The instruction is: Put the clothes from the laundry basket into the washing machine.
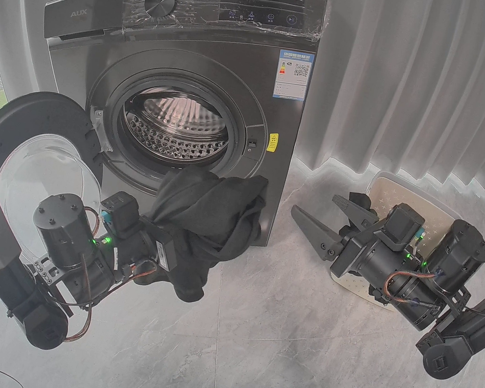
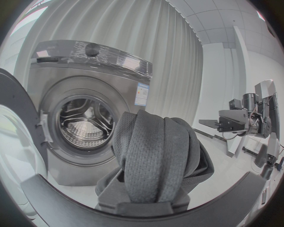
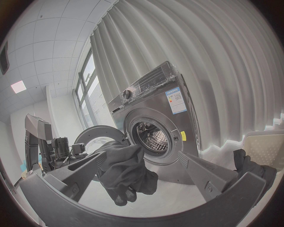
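My left gripper (image 1: 170,257) is clamping a dark garment (image 1: 210,217) mid-frame, below the open drum (image 1: 174,127) (looking empty) — more cloth (image 1: 362,201) is waiting in the basket (image 1: 429,207), right.

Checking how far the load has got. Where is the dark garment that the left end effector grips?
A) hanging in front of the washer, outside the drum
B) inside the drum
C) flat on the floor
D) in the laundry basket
A: the dark garment hangs from the left end effector before the washing machine, whose drum shows bare metal.
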Motion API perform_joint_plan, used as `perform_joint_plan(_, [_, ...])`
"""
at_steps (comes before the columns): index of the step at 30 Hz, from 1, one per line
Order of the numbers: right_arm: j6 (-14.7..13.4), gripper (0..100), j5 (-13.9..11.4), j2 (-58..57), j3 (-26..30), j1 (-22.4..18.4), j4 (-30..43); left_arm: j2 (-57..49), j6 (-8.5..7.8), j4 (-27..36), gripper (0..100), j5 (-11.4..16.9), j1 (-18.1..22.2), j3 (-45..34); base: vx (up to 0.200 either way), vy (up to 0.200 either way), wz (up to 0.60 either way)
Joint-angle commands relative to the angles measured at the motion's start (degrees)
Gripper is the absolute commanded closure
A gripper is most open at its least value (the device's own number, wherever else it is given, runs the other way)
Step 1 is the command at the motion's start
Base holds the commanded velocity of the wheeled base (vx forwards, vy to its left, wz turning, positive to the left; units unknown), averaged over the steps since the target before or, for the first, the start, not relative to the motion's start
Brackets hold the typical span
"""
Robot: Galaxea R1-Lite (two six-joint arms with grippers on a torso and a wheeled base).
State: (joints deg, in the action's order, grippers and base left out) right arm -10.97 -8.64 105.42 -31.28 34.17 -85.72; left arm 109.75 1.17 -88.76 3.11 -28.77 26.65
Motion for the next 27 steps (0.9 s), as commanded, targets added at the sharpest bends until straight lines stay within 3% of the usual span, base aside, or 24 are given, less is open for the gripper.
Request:
perform_joint_plan(1, [-0.01,0,-0.15,-0.04,0.34,-0.86,-0.23,-1.91,0.24,-0.01,100,-1.61,0.47,-1.25,0.0,0.0,0.0])
perform_joint_plan(4, [-0.1,0,-0.15,-0.04,0.34,-1.3,-0.23,-1.47,0.68,0.08,100,-3.9,0.29,-3.18,0.0,0.0,0.0])
perform_joint_plan(13, [-0.1,0,-0.15,-0.04,0.52,-1.83,-0.32,0.99,0.76,0.08,100,-5.48,0.12,-1.95,0.0,0.0,0.0])
perform_joint_plan(17, [-0.1,0,-0.15,-0.39,0.52,-1.83,-0.32,0.64,2.87,-0.01,100,-5.66,0.12,-1.6,0.0,0.2,0.0])
perform_joint_plan(27, [-0.1,0,-0.15,-0.39,0.43,-2.53,-0.32,0.81,2.96,-0.01,100,-5.83,0.29,-1.6,0.0,0.16,0.0])
